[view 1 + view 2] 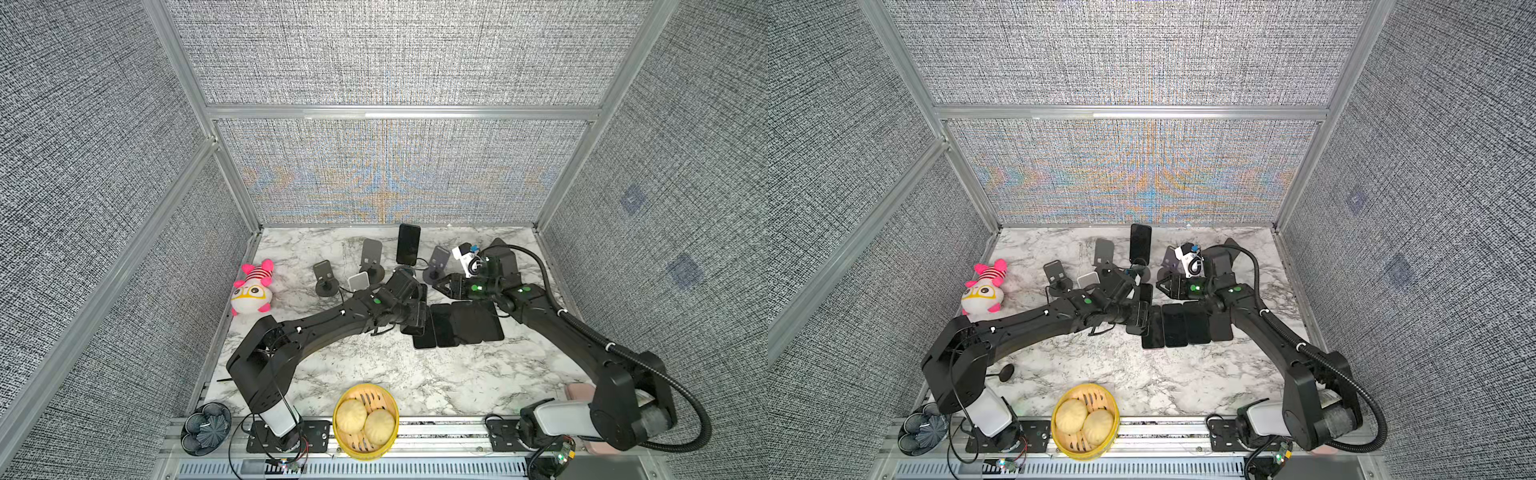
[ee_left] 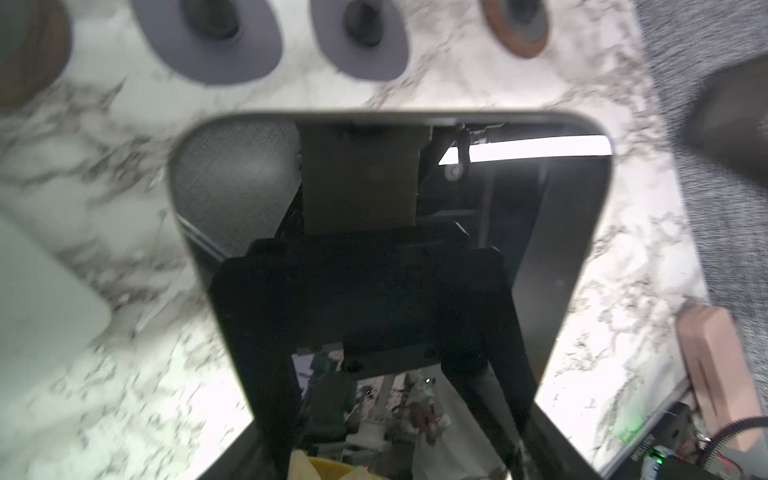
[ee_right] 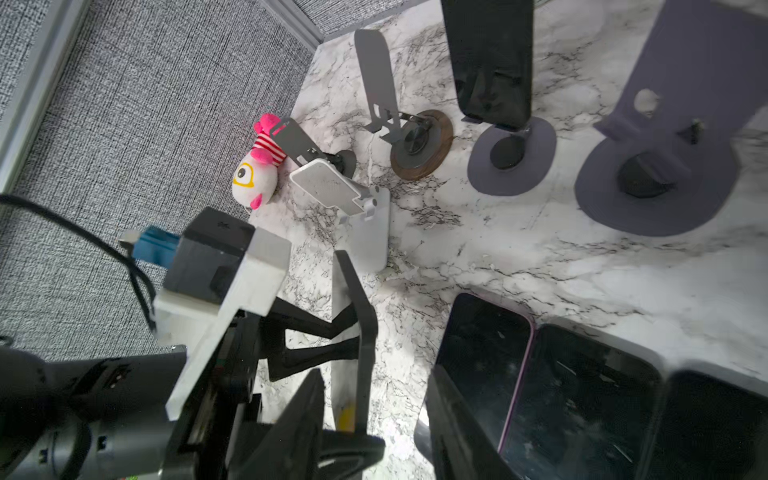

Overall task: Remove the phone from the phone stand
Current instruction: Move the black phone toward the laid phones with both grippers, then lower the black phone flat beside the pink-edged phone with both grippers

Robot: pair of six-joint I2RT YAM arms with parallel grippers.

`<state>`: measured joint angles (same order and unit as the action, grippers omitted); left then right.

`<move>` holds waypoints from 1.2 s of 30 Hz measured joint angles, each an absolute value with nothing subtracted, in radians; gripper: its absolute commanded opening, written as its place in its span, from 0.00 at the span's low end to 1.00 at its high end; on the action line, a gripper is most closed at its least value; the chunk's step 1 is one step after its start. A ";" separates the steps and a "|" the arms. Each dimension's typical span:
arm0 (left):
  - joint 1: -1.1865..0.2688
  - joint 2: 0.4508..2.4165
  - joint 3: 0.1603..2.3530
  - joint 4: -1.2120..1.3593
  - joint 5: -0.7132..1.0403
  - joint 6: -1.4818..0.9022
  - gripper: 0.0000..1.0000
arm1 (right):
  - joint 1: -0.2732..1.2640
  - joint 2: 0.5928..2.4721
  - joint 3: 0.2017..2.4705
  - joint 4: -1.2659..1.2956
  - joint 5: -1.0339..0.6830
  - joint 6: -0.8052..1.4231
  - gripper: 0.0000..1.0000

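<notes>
A dark phone [image 3: 355, 332] is held above the marble, off every stand. My left gripper [image 1: 417, 309] is shut across its width, and its glossy screen [image 2: 374, 187] fills the left wrist view. My right gripper [image 3: 374, 415] is open. Nothing lies between the right jaws. Another black phone [image 1: 408, 244] leans upright on a phone stand [image 3: 513, 156] with a grey-purple round base at the back. In both top views the two grippers meet mid-table, the right gripper [image 1: 1160, 284] just behind the left gripper [image 1: 1144, 311].
Empty stands [image 1: 371, 253], [image 1: 324, 276], [image 1: 438, 259] and a white stand [image 1: 358, 281] line the back. Several dark phones [image 1: 457, 324] lie flat side by side under the grippers. A plush toy [image 1: 251, 289] lies left; a bamboo steamer [image 1: 365, 419] with buns sits at the front edge.
</notes>
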<state>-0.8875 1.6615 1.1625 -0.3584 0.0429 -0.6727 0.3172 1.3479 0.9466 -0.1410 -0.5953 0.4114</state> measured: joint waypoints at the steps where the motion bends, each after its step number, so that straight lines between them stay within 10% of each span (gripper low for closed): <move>1: -0.888 1.665 1.163 -0.384 0.025 -0.694 0.35 | 0.311 1.337 0.937 -0.146 -0.584 0.408 0.42; 36: -0.868 1.973 1.380 -0.727 -0.093 -0.915 0.34 | 0.169 1.153 0.750 -0.185 -0.500 0.393 0.42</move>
